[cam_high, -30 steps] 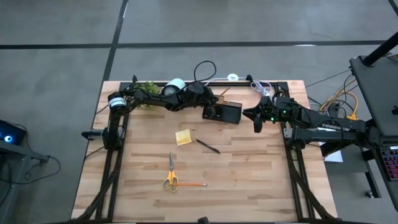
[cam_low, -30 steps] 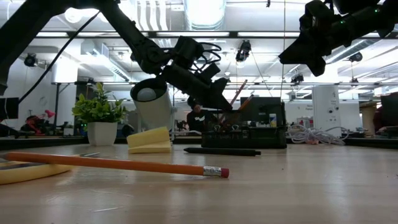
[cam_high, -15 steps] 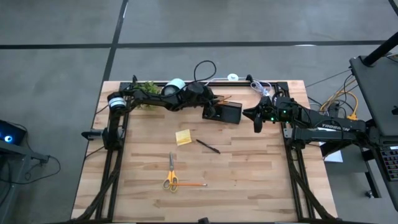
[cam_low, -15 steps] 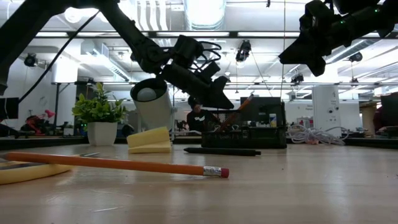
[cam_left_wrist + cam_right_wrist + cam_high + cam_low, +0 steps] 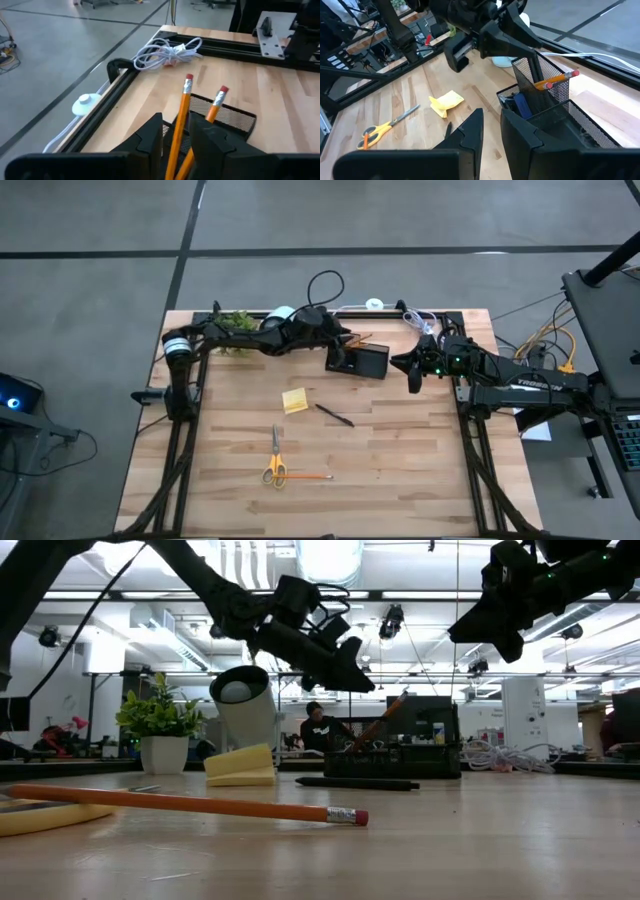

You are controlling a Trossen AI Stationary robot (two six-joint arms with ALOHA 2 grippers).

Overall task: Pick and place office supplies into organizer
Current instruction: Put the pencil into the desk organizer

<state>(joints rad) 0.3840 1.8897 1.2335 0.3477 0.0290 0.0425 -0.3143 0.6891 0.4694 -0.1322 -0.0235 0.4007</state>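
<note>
The black mesh organizer (image 5: 365, 362) stands at the far middle of the table. Two orange pencils (image 5: 185, 107) lean in its tall section, and a blue piece (image 5: 521, 106) sits inside. My left gripper (image 5: 358, 680) hovers open just above and left of them, touching nothing. A yellow sticky pad (image 5: 295, 401), a black pen (image 5: 334, 415), yellow-handled scissors (image 5: 275, 455) and another orange pencil (image 5: 305, 476) lie flat on the table. My right gripper (image 5: 413, 375) waits raised to the organizer's right, with a narrow gap between its fingers and nothing in it.
A potted plant (image 5: 237, 325) and a white round device (image 5: 280, 317) stand at the far left, behind my left arm. A coiled white cable (image 5: 165, 50) lies by the far frame rail. A person (image 5: 318, 730) sits in the room beyond the table.
My left gripper has let go of a pencil and risen away from the organizer. That pencil has tipped over toward the right and now leans in the organizer's tall section, clear of the fingers.
</note>
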